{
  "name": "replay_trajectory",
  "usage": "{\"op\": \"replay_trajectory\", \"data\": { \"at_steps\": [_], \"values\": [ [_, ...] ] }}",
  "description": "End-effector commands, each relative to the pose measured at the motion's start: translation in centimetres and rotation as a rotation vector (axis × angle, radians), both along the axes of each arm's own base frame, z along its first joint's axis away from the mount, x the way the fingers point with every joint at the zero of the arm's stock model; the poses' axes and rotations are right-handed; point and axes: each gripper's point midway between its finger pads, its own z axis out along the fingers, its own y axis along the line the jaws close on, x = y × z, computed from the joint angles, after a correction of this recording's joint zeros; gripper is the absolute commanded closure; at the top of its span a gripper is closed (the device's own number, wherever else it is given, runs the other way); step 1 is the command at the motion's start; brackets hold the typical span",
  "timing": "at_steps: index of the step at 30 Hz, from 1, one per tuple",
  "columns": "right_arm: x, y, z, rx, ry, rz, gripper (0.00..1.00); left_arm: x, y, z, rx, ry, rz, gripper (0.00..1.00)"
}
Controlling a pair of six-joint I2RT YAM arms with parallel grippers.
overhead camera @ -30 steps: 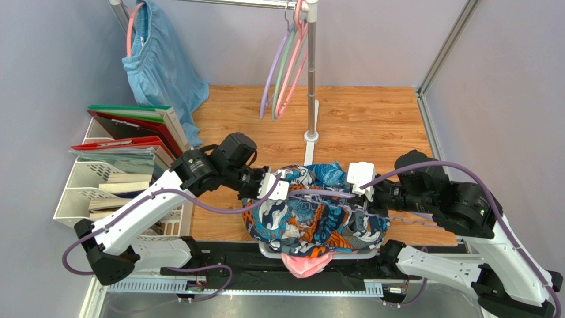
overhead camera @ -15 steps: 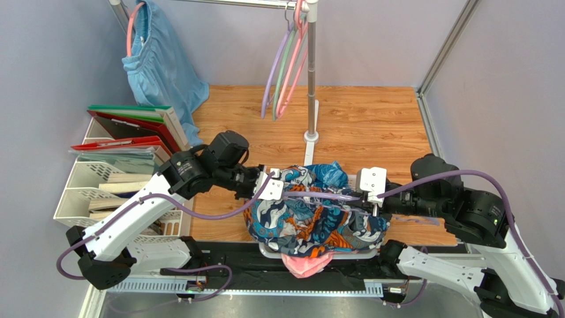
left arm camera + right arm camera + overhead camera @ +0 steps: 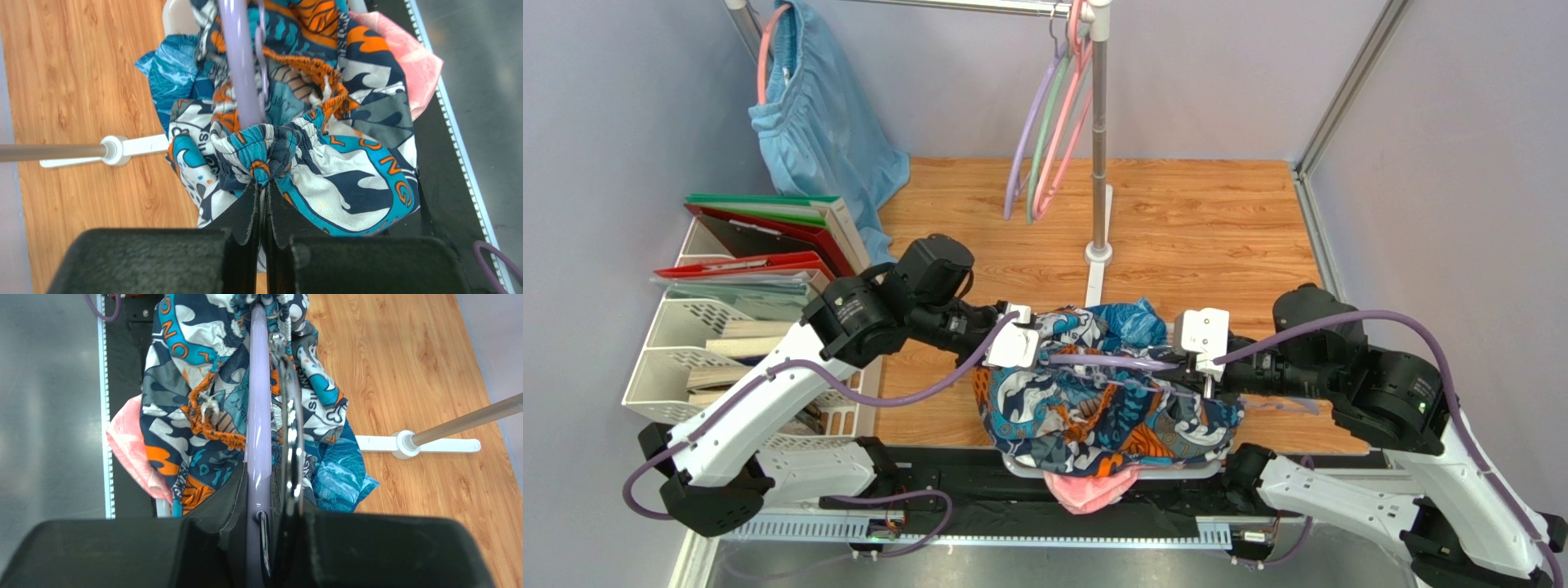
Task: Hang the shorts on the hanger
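Item: printed shorts (image 3: 1100, 410), heaped at the near middle of the tabletop (image 3: 1210, 233) over a pink garment (image 3: 1087, 488), with a bunch of waistband pinched in my closed left gripper (image 3: 263, 188). Lavender hanger (image 3: 1112, 360) lies across them, one arm clamped in my closed right gripper (image 3: 268, 505), its far end apparently under that bunch. Status, by my reckoning: threading begun; waistband not yet spread along both arms, hanging pending.

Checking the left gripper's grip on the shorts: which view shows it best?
Left wrist: the left gripper is shut on the shorts' bunched waistband, close up. Top external shows it small; right wrist misses it.
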Motion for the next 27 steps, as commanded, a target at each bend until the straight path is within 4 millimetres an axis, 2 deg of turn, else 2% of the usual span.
{"op": "replay_trajectory", "data": {
  "at_steps": [1, 7, 9, 12, 14, 15, 20, 24, 27],
  "values": [
    [1.3, 1.7, 2.9, 0.138, -0.083, -0.015, 1.00, -2.4, -0.6, 4.2, -0.139, 0.006, -0.096, 1.00],
    [0.3, 2.9, 3.6, 0.194, -0.093, 0.075, 1.00, -1.7, -1.5, 5.2, -0.159, 0.011, -0.073, 0.99],
    [0.1, 3.2, 3.5, 0.183, -0.100, 0.108, 1.00, -0.8, -1.9, 5.4, -0.166, -0.014, -0.032, 0.99],
    [-0.3, 1.8, 2.8, 0.111, -0.123, 0.116, 1.00, 0.0, -1.2, 5.0, -0.133, -0.061, 0.003, 1.00],
    [-0.8, 0.9, 3.3, 0.096, -0.145, 0.123, 1.00, 0.3, -0.5, 4.7, -0.117, -0.090, 0.026, 1.00],
    [-1.3, 0.4, 2.7, 0.071, -0.121, 0.132, 1.00, 0.3, -0.1, 4.6, -0.116, -0.110, 0.029, 1.00],
    [-2.9, -0.7, 2.7, 0.054, -0.050, 0.145, 1.00, 1.4, 0.6, 4.4, -0.106, -0.180, 0.073, 1.00],
    [-3.0, 0.6, 2.8, 0.088, -0.003, 0.161, 1.00, 1.1, 0.1, 5.0, -0.132, -0.167, 0.053, 0.98],
    [-2.0, 1.9, 3.1, 0.114, -0.002, 0.151, 1.00, 0.1, 0.0, 5.6, -0.148, -0.147, 0.006, 0.96]
  ]
}}
